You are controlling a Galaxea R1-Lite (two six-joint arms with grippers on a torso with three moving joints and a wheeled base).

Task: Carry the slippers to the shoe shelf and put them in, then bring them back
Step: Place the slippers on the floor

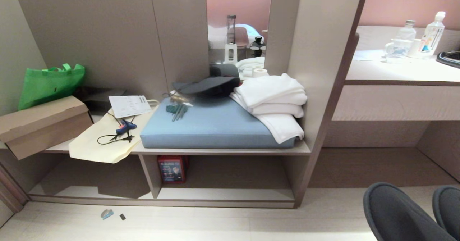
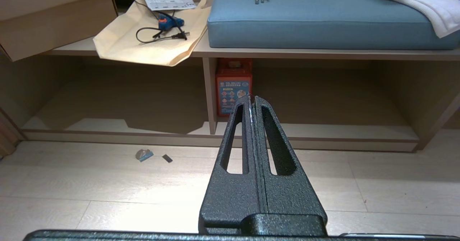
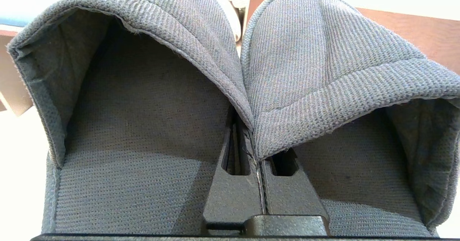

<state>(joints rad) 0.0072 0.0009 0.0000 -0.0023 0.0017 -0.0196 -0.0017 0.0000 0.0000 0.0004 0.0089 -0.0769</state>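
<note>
The two grey-blue slippers (image 1: 399,212) hang side by side at the lower right of the head view, above the floor and in front of the shoe shelf (image 1: 222,151). In the right wrist view the slippers (image 3: 143,100) fill the picture, openings facing the camera. My right gripper (image 3: 251,151) is shut on their touching inner edges, and its tips are hidden under the fabric. My left gripper (image 2: 252,98) is shut and empty. It is held above the floor and points at the shelf's divider (image 2: 209,90). Both floor-level compartments are open to view.
A red box (image 1: 171,169) stands in the right compartment beside the divider. On the top board lie a blue cushion (image 1: 215,126), white towels (image 1: 273,100), a cream bag (image 1: 104,140) and a cardboard box (image 1: 39,126). Scraps (image 1: 107,214) lie on the floor. A counter (image 1: 406,72) with bottles is at the right.
</note>
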